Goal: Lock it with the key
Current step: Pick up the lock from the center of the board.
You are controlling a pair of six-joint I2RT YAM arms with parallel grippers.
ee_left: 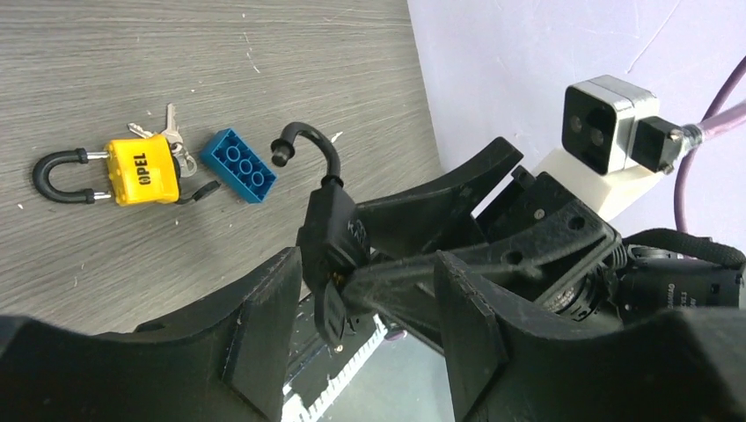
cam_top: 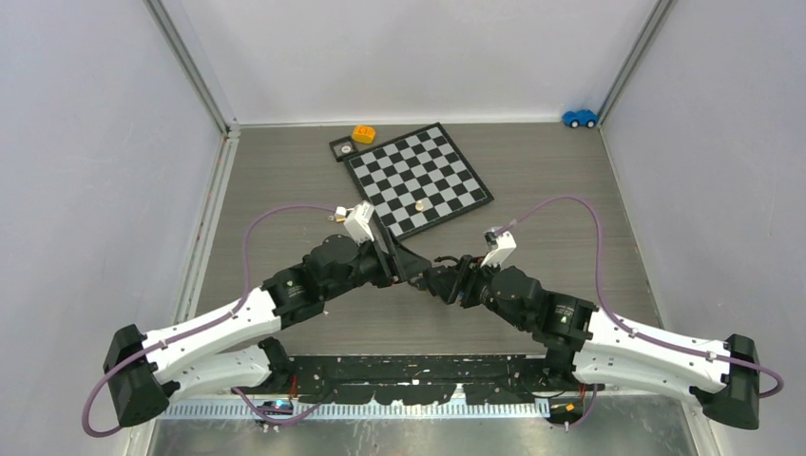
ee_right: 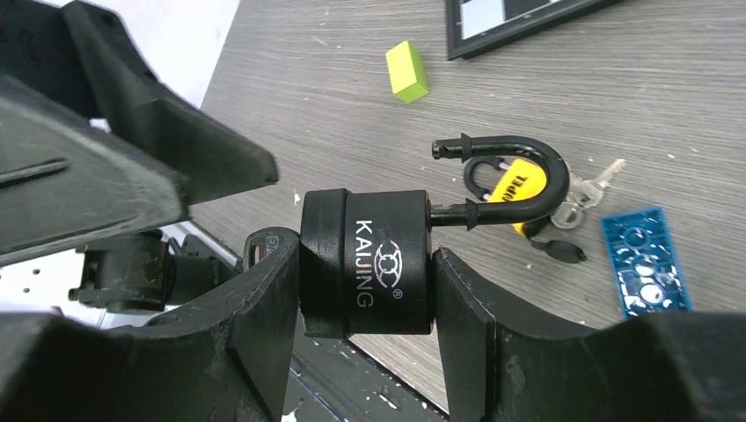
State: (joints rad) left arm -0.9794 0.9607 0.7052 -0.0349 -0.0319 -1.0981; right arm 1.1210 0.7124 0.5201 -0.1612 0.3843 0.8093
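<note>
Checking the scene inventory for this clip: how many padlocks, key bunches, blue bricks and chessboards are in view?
Padlocks: 2 (black padlock, yellow padlock)
Key bunches: 1 (key bunch beside the yellow padlock)
Blue bricks: 1 (blue brick)
Chessboards: 1 (chessboard)
Total: 5

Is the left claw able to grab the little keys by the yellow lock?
Probably yes. The keys lie uncovered on the table, with nothing above them. They sit tight against the yellow lock, though, so pinching them might be fiddly. The left claw hangs open nearby.
</note>
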